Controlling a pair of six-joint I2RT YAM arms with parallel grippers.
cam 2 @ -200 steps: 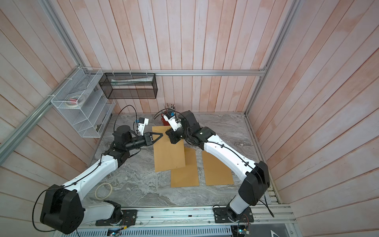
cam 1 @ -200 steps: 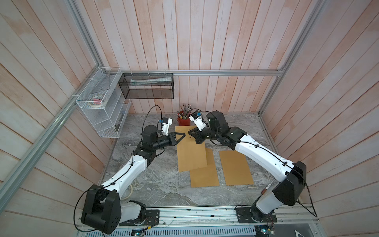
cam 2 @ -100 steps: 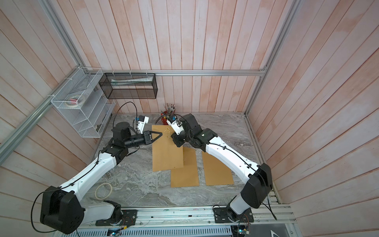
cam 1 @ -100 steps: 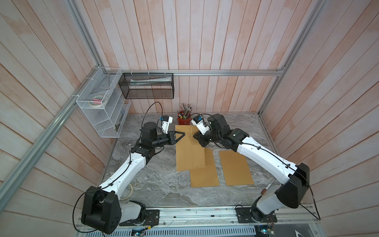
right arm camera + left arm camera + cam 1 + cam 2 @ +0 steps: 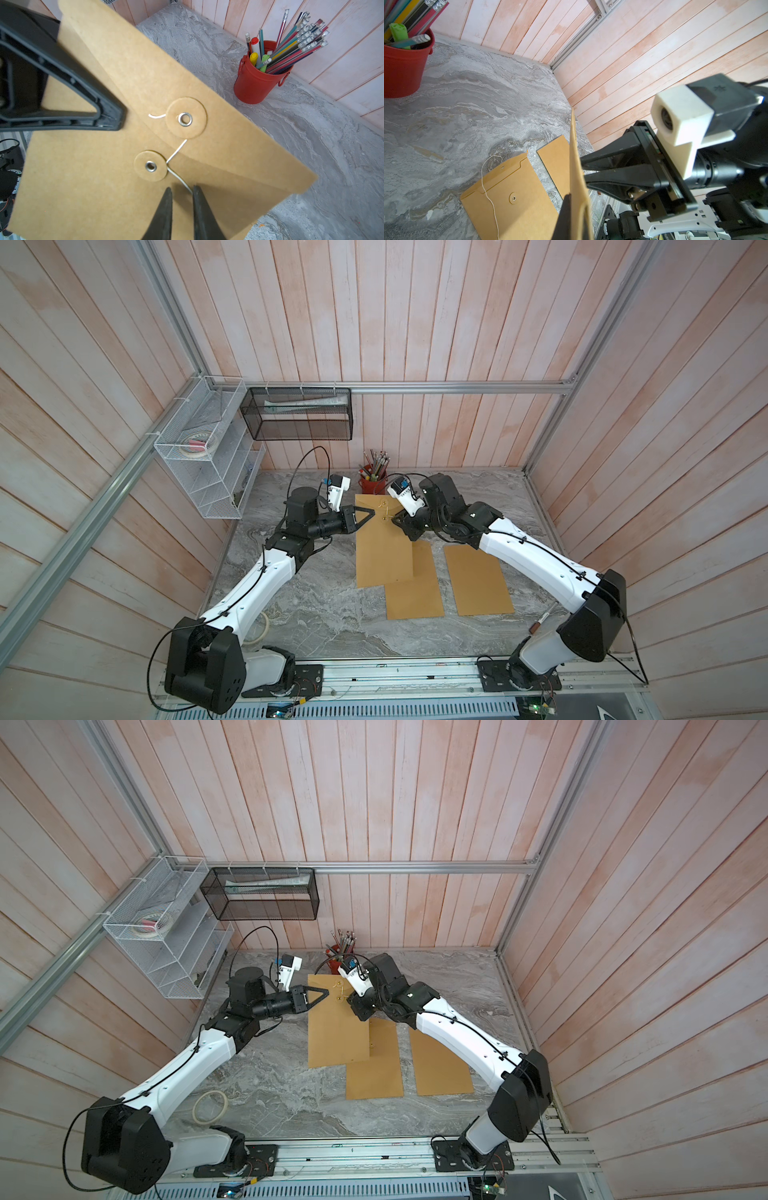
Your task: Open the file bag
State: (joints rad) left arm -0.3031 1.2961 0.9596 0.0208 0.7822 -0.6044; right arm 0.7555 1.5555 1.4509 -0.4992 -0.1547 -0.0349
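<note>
left claw (image 5: pixel 371 512) clamped shut on the file bag (image 5: pixel 382 556); right claw (image 5: pixel 181 193) stood slightly parted at its string (image 5: pixel 176 151); red cup (image 5: pixel 255 87) held pencils (image 5: pixel 295 45).

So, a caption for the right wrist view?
Right hand open at thin white string of brown paper file bag.

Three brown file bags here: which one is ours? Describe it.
Find the red pencil pot at the back wall. The file bag right before it is ours. Only it is raised, pinched by the left tool; the other two bags lie flat.
</note>
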